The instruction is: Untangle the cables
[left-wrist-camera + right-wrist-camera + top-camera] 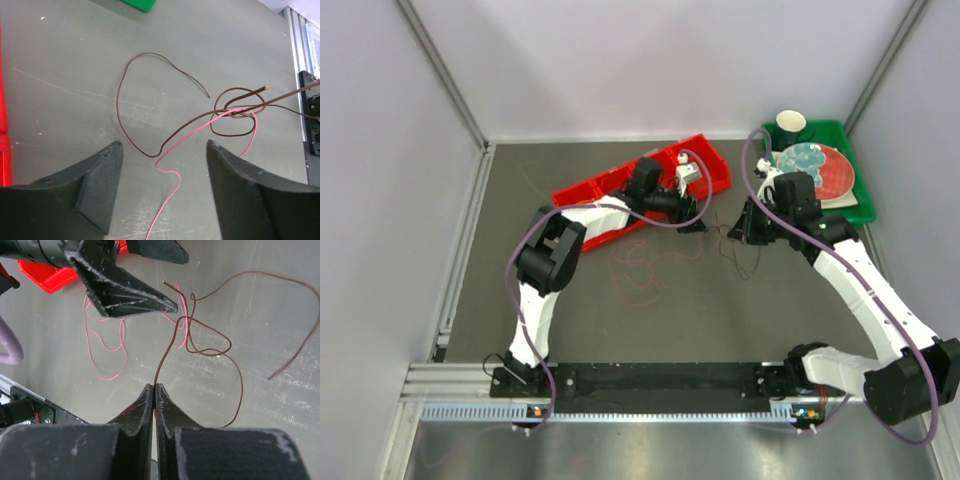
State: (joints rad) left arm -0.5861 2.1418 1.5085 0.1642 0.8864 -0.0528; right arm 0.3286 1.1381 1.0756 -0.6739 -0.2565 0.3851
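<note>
From the left wrist camera I saw the left fingers [95, 175] standing apart above the tabletop [60, 60], with a pink and a brown cable [200, 128] crossing the gap below them. The right fingers [154, 395] were pressed together on a brown cable [161, 360], which rose from their tips into a knot with the pink one. The rest of the cables [645, 265] lay loose mid-tabletop, near a red bin [585, 190].

On the table [720, 320], cables [645, 262] — bin [590, 190] behind, tray [865, 205] right-rear.
</note>
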